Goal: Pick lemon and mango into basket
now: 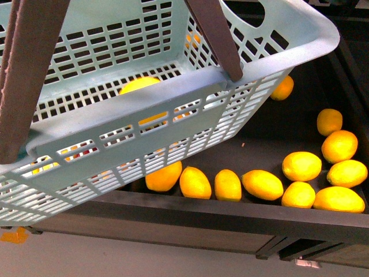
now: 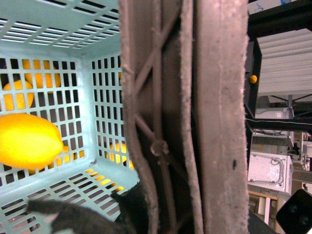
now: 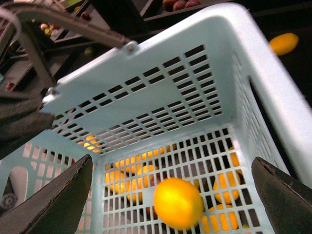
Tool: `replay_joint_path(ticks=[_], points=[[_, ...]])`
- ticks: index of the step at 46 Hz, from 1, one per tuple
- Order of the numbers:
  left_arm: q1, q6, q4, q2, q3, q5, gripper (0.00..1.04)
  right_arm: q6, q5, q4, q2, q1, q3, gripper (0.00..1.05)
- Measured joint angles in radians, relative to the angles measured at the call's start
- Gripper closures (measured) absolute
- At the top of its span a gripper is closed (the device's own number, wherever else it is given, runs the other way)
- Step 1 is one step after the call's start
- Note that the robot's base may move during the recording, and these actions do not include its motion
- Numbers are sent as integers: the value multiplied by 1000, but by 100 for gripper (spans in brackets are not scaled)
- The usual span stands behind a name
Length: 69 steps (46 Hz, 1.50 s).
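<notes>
Right gripper [image 3: 171, 161]: fingers [image 3: 58, 200] spread wide, touching nothing, above teal basket [image 3: 161, 63] | lemon [image 3: 178, 202]: lying on slotted basket floor below the gap | left gripper: hidden behind brown handle [image 2: 219, 97]; grip cannot be told

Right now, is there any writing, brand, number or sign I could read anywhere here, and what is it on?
No text can be read in any view.
The basket: plain teal plastic, no label shows.
The lemon lying in it: no sticker shows.
A white tag below the dark shelf edge: too small and blurred to read.
A white box with blue marks, far off in the left wrist view: blurred, unreadable.
</notes>
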Motion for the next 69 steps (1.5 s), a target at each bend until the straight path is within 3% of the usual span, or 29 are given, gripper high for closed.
replay_joint_path(ticks=[9,11,13,19,32,44,50,53,69], points=[[2,-1,0,0,0,-3,91,12,116,-74,-133,-192,-46,9],[2,-1,0,0,0,0,91,-107,262,84,-158,-227,-117,19],[2,0,0,0,0,0,91,-197,312,193,-177,-245,-175,25],[2,-1,0,0,0,1,91,-373,291,335,-253,-282,-326,46],[2,0,0,0,0,-5,91,-452,213,370,-442,-365,-565,102],[2,0,0,0,0,-3,91,-459,165,336,-585,-409,-672,103],[2,0,0,0,0,-2,91,-460,97,300,-656,-480,-707,102],[2,0,0,0,0,-3,91,-460,95,296,-672,-486,-717,94],[1,0,0,0,0,-3,91,-460,92,295,-678,-488,-718,28]])
